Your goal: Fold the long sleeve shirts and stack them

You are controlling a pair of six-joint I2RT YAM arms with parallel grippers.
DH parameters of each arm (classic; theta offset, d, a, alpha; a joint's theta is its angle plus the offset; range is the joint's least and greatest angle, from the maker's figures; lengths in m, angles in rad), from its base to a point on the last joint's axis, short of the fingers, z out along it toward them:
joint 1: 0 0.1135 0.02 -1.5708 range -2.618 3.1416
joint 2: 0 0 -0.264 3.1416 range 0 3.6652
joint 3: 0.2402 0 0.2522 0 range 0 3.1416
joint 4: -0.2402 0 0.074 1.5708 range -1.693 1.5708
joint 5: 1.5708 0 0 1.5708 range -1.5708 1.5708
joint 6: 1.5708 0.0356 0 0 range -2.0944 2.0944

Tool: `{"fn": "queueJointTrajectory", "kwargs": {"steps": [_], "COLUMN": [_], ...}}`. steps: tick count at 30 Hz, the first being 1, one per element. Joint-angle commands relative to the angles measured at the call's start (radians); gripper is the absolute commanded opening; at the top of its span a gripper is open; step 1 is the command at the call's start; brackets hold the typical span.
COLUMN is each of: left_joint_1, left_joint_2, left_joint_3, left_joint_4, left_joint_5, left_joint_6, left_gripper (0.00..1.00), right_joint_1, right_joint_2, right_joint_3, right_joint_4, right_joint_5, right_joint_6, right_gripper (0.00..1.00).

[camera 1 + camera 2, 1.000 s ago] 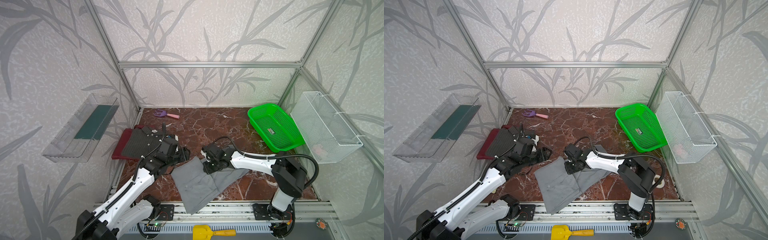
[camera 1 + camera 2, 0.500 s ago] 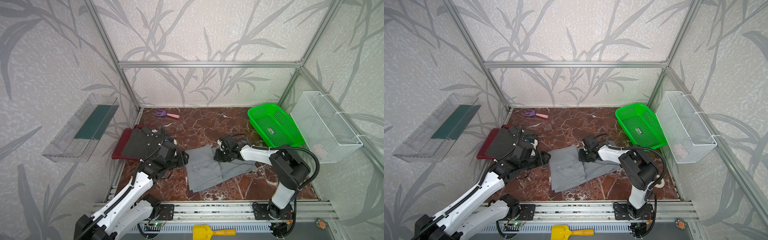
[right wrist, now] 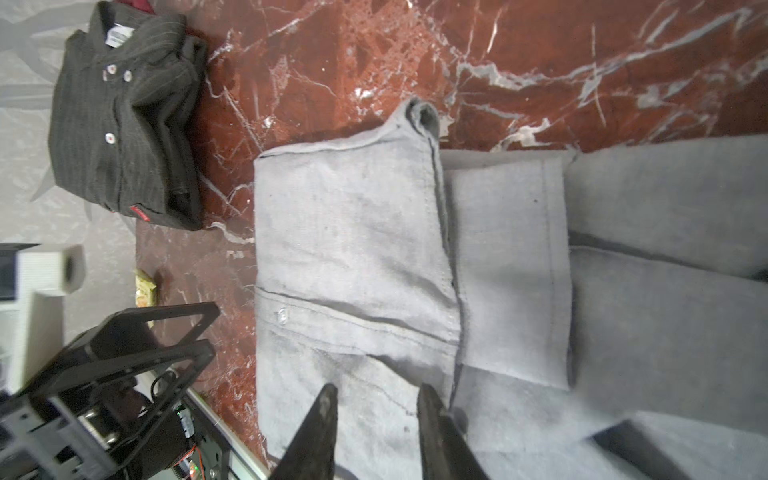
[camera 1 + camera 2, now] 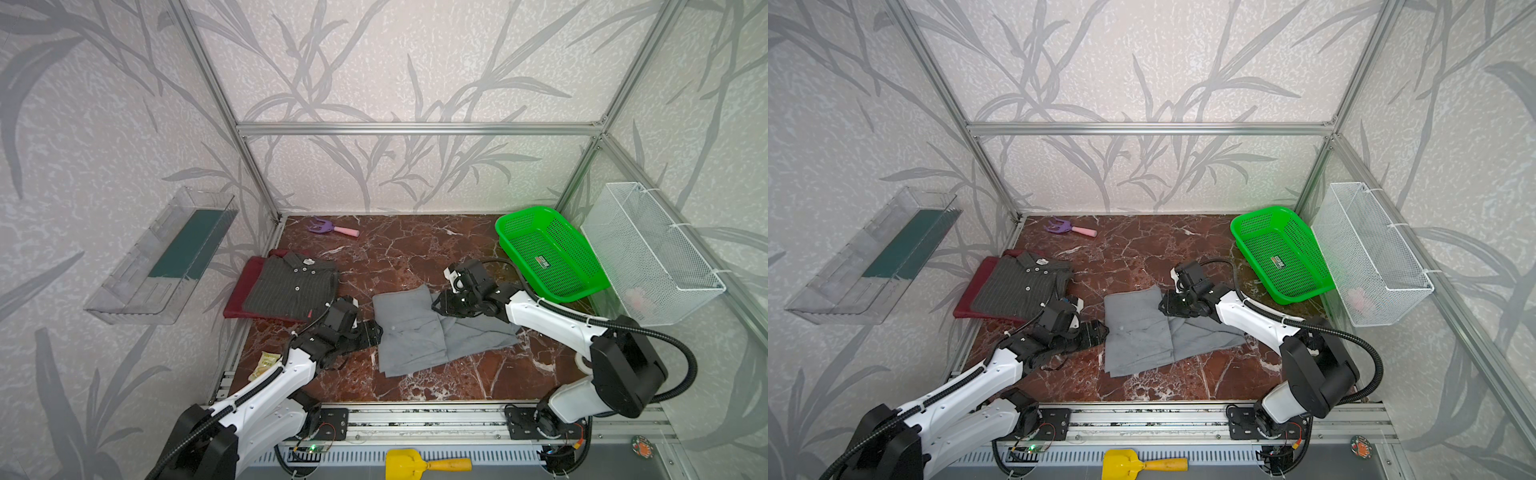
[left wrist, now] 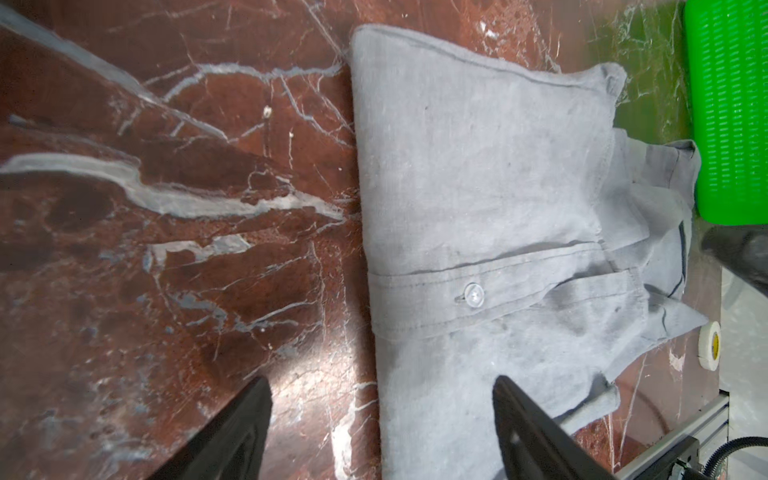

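Folding step: judged as mid-fold on the light grey shirt [image 4: 415,332]; final fold and stacking not yet done.
Near edge: yellow scoop [image 4: 415,463] beyond the front rail, off the marble table [image 4: 415,386]; snack packet [image 4: 264,365] at the near left corner.
Left gripper [image 5: 380,382]: wide open and empty, low at the shirt's left edge; one finger over bare marble, one over cloth.
Task's thing: lies mid-table, a little toward the near side; doubled panel with a buttoned placket on the left, flatter layers and a loose flap trailing right.
Right gripper [image 3: 376,395]: jaws a little apart, nothing pinched between them; hangs at the shirt's far edge, by the doubled panel's hem.
Doing it well: square the hems first; pinch every layer at the corners, not only the top one; lift low and carry across evenly with both arms to keep the sleeves tucked; press flat before letting go.
Stack: dark pinstriped shirt [image 4: 291,286] folded on top of the maroon shirt [image 4: 239,291], far left against the frame; a strip of bare marble between this pile and the grey one.
Edges: pile close to the left table edge, so little margin there when stacking.
Open room: bare marble near and far of the shirt; green basket [image 4: 548,257] close on the far right, just beyond the right arm; wire basket [image 4: 648,249] on the right wall; purple rake [image 4: 332,227] at the far wall, well apart from the work.
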Motion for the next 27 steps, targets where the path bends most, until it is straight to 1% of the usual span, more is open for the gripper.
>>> {"fn": "queueJointTrajectory", "kwargs": {"steps": [1,7,16,21,27], "left_joint_1": [0.001,-0.023,-0.043,-0.059,-0.089], "left_joint_2": [0.012,0.054,0.185,0.227,0.318], "left_joint_3": [-0.040,-0.098,-0.136,-0.150,-0.160], "left_joint_4": [0.150,0.270,0.392,0.435,0.518], "left_joint_5": [0.055,0.088,0.131,0.140,0.148], "left_joint_6": [-0.025,-0.033,-0.026,-0.036,-0.053], "left_gripper": [0.89,0.90,0.91,0.87,0.81], "right_joint_1": [0.013,0.023,0.030,0.031,0.038], "right_joint_2": [-0.002,0.073,0.165,0.180,0.199], "right_joint_3": [-0.016,-0.051,-0.068,-0.090,-0.106], "right_joint_4": [-0.047,0.013,0.056,0.076,0.103], "right_joint_5": [-0.038,-0.070,-0.079,-0.063,-0.065], "right_joint_6": [-0.059,-0.073,-0.074,-0.055,-0.045], "right_gripper": [0.35,0.34,0.32,0.30,0.30]}}
